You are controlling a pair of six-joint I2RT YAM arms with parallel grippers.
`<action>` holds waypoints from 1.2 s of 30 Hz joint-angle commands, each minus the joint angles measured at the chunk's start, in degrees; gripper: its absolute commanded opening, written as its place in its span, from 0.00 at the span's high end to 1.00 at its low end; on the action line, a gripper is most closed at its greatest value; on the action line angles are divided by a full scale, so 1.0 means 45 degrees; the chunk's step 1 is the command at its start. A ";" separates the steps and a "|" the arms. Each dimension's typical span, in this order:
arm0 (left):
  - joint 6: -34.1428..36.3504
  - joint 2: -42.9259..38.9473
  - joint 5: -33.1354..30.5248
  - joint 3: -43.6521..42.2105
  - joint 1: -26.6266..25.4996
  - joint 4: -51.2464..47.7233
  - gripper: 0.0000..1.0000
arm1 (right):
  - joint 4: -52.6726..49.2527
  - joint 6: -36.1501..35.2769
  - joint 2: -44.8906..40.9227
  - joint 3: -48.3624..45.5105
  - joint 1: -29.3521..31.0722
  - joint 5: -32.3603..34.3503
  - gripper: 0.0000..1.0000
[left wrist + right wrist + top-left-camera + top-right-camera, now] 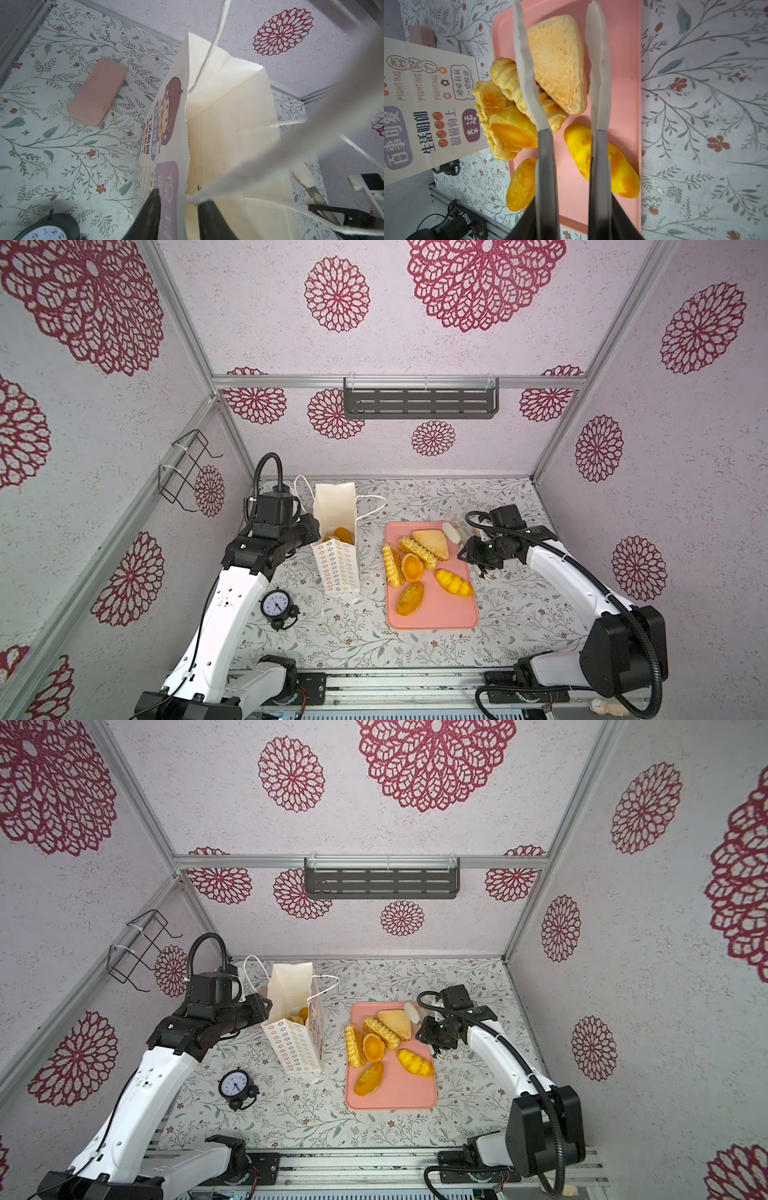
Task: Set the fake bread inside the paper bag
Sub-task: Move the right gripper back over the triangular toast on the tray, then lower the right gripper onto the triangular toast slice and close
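— Floral-print paper covers the tabletop, and that tall white paper bag with ring-flowers down its side stands upright on it, mouth open, just left of the flat pink rectangular tray. What's the right arm after?

— The toast, I'd say. The right gripper is clamped on a pair of grey-armed, white-bladed tongs. The blades are apart with nothing between them, hanging over the golden triangular toast.

— How should it go about it?

— Bring one blade down each long side, squeeze softly since it looks spongy, and lift straight up. It touches a ridged yellow roll that could get dragged along.

— And the left gripper?

— Jaws apart, one finger outside the printed left wall and one inside, pinching nothing. I'd want it closed on that wall before the drop, or the light bag may tip.

— How does the fake bread look?

— Golden-yellow to orange, palm-sized. Six pieces sit toward the tray's far end: besides those two, a second ridged roll, a round orange tart, a brown-speckled bun and a yellow bun blotched orange. At least one orange piece already lies in the bag
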 commanded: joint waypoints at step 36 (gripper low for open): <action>-0.0298 -0.0330 0.0053 -0.0539 -0.0064 0.0335 0.59 | 0.1656 -0.0325 0.2067 -0.0135 -0.0185 -0.1572 0.66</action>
